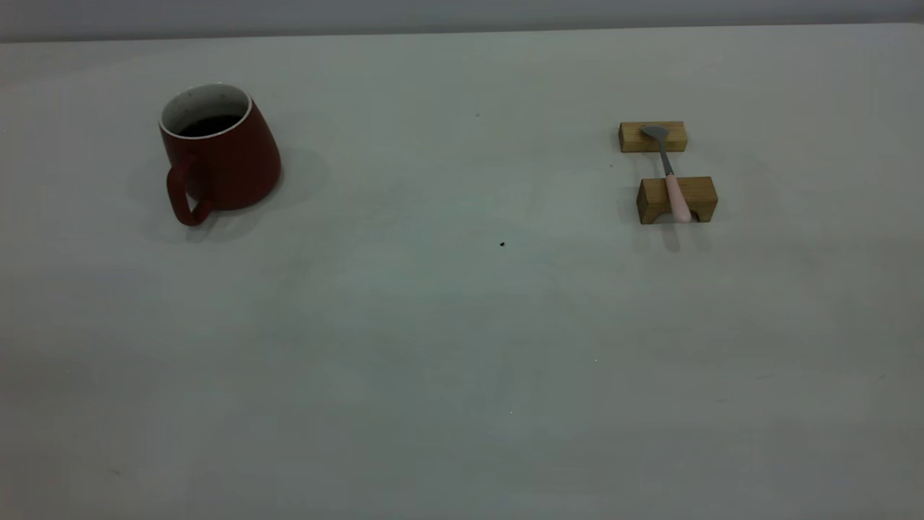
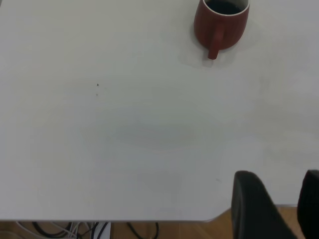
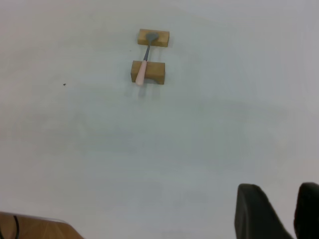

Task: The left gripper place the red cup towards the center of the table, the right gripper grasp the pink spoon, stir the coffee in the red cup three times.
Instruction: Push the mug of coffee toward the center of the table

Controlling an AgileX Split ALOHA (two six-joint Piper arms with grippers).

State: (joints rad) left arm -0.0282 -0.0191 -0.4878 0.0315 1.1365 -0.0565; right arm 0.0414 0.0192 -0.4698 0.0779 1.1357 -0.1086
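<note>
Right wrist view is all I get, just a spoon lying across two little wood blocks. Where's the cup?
Observer: The red cup stands upright on the left side of the table, far from the pink spoon.
Operator: Is there anything in it?
Observer: Yes, dark coffee shows inside, below the white rim.
Operator: Is the other arm holding it?
Observer: No. The left gripper is open by the table's edge, well short of the cup, and the cup's handle points towards it.
</note>
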